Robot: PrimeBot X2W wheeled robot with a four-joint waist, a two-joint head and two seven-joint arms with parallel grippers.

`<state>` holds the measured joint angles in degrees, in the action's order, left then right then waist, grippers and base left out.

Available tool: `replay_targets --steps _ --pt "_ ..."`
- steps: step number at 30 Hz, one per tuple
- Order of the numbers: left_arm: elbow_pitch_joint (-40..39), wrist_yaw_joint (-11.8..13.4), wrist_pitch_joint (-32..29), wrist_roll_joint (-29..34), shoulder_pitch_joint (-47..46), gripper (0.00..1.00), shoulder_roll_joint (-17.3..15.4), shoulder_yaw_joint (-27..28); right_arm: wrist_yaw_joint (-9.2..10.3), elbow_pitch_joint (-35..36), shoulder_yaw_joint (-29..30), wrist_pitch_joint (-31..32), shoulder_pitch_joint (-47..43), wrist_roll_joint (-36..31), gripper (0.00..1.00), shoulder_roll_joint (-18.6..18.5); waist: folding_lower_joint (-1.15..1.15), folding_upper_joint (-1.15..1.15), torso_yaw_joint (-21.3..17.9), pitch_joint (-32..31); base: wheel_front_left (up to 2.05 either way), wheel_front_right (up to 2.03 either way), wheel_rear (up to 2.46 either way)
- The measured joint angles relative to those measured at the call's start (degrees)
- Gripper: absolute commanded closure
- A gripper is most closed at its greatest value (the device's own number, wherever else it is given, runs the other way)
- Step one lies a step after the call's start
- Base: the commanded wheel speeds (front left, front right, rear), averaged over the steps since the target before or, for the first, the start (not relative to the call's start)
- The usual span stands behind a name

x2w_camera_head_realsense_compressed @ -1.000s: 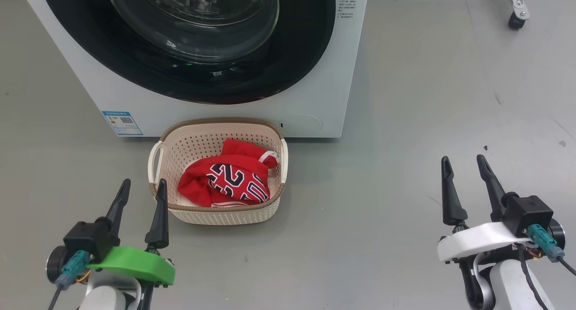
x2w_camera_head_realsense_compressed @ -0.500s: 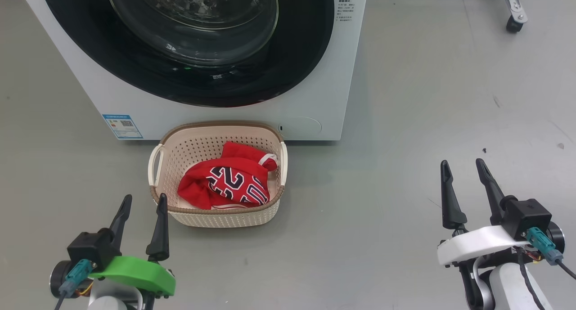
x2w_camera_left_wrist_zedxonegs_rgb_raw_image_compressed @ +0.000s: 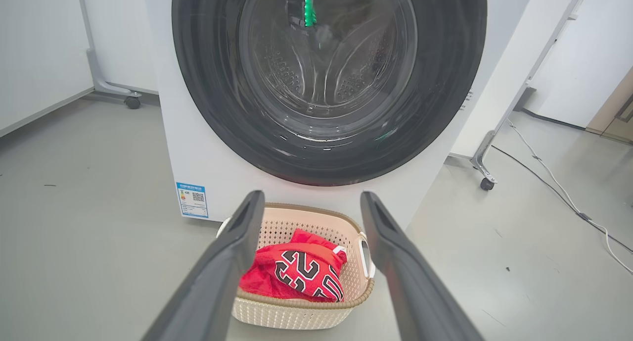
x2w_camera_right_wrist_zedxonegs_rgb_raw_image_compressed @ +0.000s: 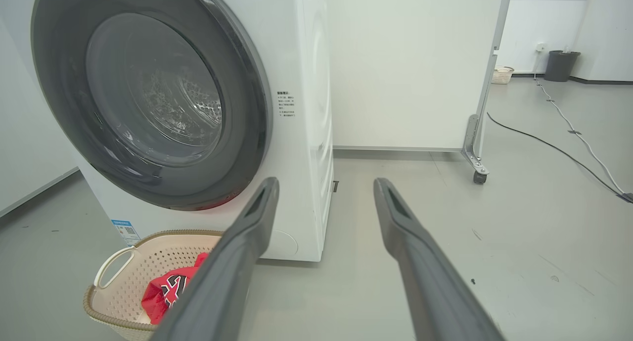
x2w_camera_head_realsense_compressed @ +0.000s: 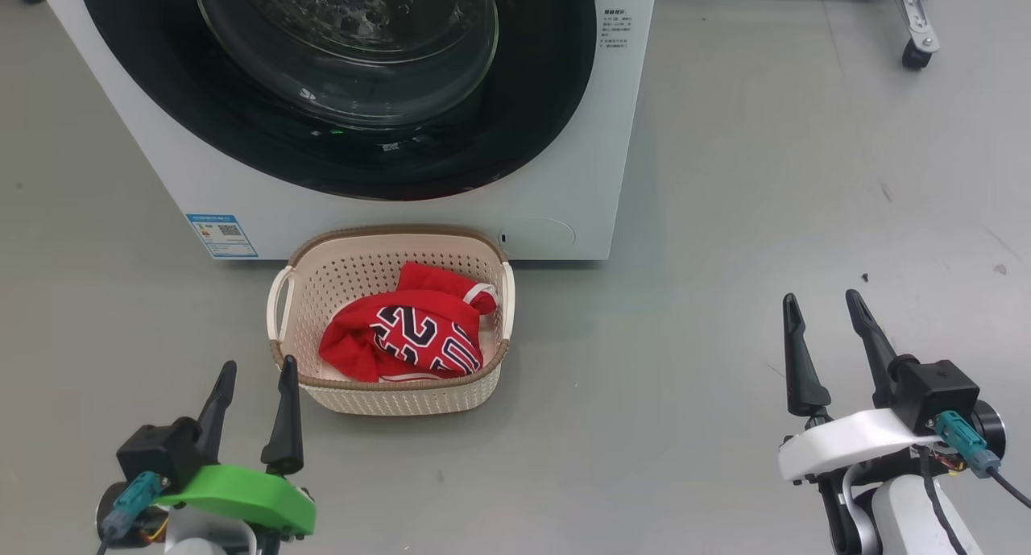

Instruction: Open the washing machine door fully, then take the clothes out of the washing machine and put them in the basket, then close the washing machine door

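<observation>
The white washing machine (x2w_camera_head_realsense_compressed: 564, 120) stands ahead with its black-rimmed door (x2w_camera_head_realsense_compressed: 346, 80) shut flat against the front; the door (x2w_camera_left_wrist_zedxonegs_rgb_raw_image_compressed: 326, 78) (x2w_camera_right_wrist_zedxonegs_rgb_raw_image_compressed: 148, 103) shows the same in both wrist views. On the floor before it sits the cream basket (x2w_camera_head_realsense_compressed: 322, 281) holding the red clothes (x2w_camera_head_realsense_compressed: 403, 333). My left gripper (x2w_camera_head_realsense_compressed: 256, 374) hovers open at the basket's near-left corner, empty. Far to the right, over bare floor, my right gripper (x2w_camera_head_realsense_compressed: 820, 305) is open and empty too. The left wrist view frames the basket (x2w_camera_left_wrist_zedxonegs_rgb_raw_image_compressed: 346, 222) and clothes (x2w_camera_left_wrist_zedxonegs_rgb_raw_image_compressed: 301, 271) between its fingers.
Grey floor lies all around. A wheeled frame leg (x2w_camera_head_realsense_compressed: 914, 19) stands at the back right, and its caster (x2w_camera_right_wrist_zedxonegs_rgb_raw_image_compressed: 478, 176) shows beside a white partition. A cable (x2w_camera_right_wrist_zedxonegs_rgb_raw_image_compressed: 578, 138) runs along the floor to the right. A blue label (x2w_camera_head_realsense_compressed: 221, 234) marks the washer's lower left.
The whole head picture has shifted down slightly, so the camera moved. Both grippers sit a little lower in the picture, still open; basket and clothes are unmoved.
</observation>
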<state>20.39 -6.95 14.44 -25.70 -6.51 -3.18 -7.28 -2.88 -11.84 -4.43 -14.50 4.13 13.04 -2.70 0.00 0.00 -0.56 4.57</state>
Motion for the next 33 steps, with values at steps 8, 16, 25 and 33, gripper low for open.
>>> replay_targets --steps 8,16,25,33 --pt "0.49 0.00 0.00 -0.43 0.64 0.00 0.02 -0.14 -0.01 -0.20 -0.18 0.00 -0.07 -0.02 0.00 0.04 0.00 0.00 -0.15 -0.81 0.00 0.00 0.00" --pt "0.48 0.00 0.00 -0.87 0.66 0.00 0.01 -0.12 -0.02 -0.24 -0.26 0.00 -0.27 -0.08 0.00 0.07 0.00 0.00 -0.19 -1.01 0.00 0.00 0.00" --pt "0.46 0.00 0.00 -1.30 0.68 1.00 0.00 -0.05 -0.02 -0.25 -0.23 0.00 -0.63 -0.08 1.00 0.09 0.00 0.00 -0.13 -1.23 0.00 0.00 0.00" --pt "3.11 0.08 -0.42 -2.07 2.32 1.00 0.86 -0.25 -0.02 -3.25 -0.24 0.08 -3.05 1.01 1.00 0.90 0.00 0.00 -0.12 -1.30 0.00 0.00 0.00"
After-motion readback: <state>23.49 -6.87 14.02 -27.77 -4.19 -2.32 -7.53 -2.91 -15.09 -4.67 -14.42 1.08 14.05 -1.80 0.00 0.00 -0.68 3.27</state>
